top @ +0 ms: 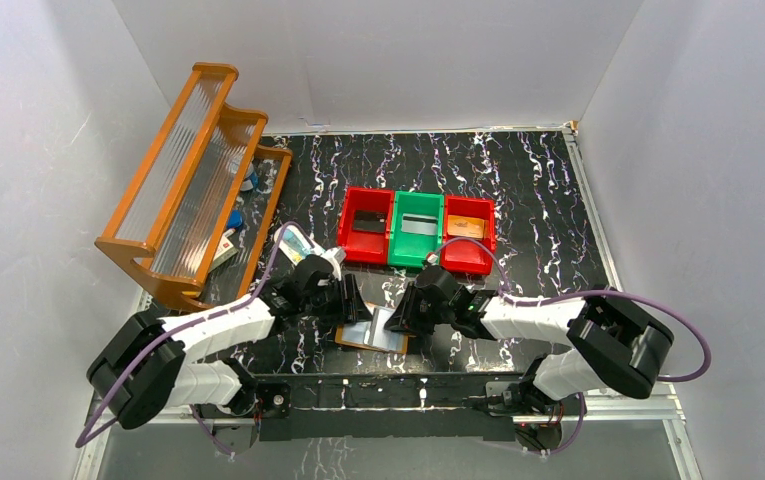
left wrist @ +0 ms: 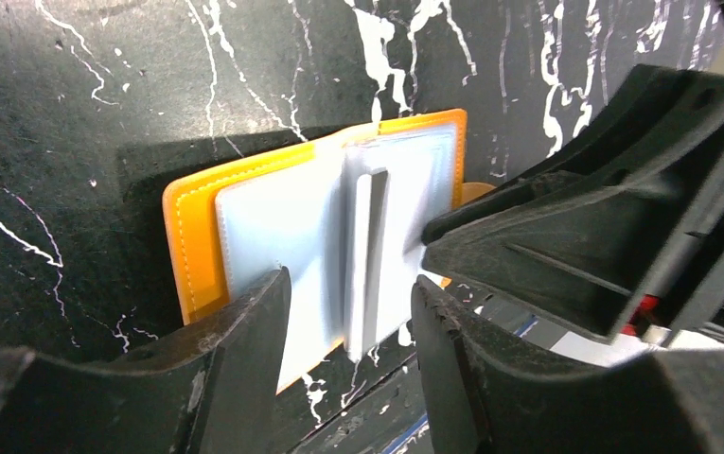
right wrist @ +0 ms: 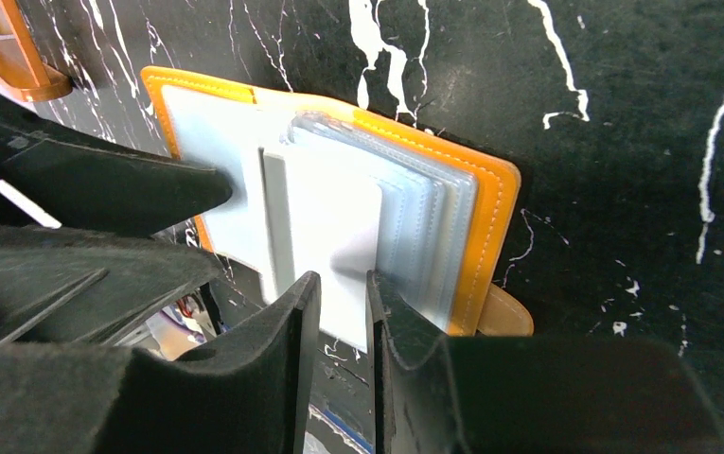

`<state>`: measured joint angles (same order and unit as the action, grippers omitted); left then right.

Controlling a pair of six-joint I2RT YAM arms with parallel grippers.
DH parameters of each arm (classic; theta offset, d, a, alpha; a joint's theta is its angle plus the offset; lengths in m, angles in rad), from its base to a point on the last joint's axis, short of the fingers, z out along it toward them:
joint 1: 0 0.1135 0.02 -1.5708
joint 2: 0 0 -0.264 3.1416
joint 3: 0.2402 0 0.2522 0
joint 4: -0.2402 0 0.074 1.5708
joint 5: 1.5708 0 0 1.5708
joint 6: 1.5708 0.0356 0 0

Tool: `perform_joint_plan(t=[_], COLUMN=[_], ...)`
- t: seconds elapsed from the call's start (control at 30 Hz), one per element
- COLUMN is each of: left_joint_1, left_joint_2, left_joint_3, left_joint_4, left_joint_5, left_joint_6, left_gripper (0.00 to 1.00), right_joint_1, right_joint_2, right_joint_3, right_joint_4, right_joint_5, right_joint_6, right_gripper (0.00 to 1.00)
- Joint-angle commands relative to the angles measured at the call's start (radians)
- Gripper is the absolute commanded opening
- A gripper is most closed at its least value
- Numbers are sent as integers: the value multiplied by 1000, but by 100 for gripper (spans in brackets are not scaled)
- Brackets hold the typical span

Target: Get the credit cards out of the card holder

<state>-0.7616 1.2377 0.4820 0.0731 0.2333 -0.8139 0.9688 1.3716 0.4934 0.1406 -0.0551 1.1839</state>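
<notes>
Two sets of jaws meet at the card holder (top: 371, 333), lying open near the surface (top: 558, 220) edge; left jaws released, right jaws narrowed around the pale credit card (right wrist: 339, 218), pinch uncertain, we should pull it straight nearward.

Card holder (right wrist: 495, 222) is recorded lying open on the black marbled table (right wrist: 642, 142), with clear sleeves fanned on its right half. A pale credit card (right wrist: 334, 227) is seen over the sleeves. Its near edge shows through the narrow gap of the right gripper (right wrist: 342, 312); contact could not be determined. The left gripper (right wrist: 225, 222) is seen at the left, its upper tip at the holder's left leaf.
</notes>
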Motion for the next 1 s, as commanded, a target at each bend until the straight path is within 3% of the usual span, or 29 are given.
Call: perform_joint_plan(t=[0.0,0.23,0.43,0.7,0.97], left_joint_1=[-5,-5,-5,-5,-6], left_joint_2=[-89,-109,-17,64,73], left_joint_3=[-5,-14,4,0,-41], left_joint_4=[2,41,60,76,185], left_joint_5=[-46,-2,79,77,155], left_joint_6=[-26,-7,20,12,-31], left_gripper=[50,50,49,45,29], right_joint_1=[5,5,5,5,5], right_joint_2=[41,52,53,61,67], right_joint_3=[-35,-34,-38,-38,-46], right_joint_4=[-78,-73,-79,-79,-74], right_joint_5=[23,19,22,23,23], right_joint_6=[-10,-10,-9,-9,-7], right_gripper=[33,33,33,33,33])
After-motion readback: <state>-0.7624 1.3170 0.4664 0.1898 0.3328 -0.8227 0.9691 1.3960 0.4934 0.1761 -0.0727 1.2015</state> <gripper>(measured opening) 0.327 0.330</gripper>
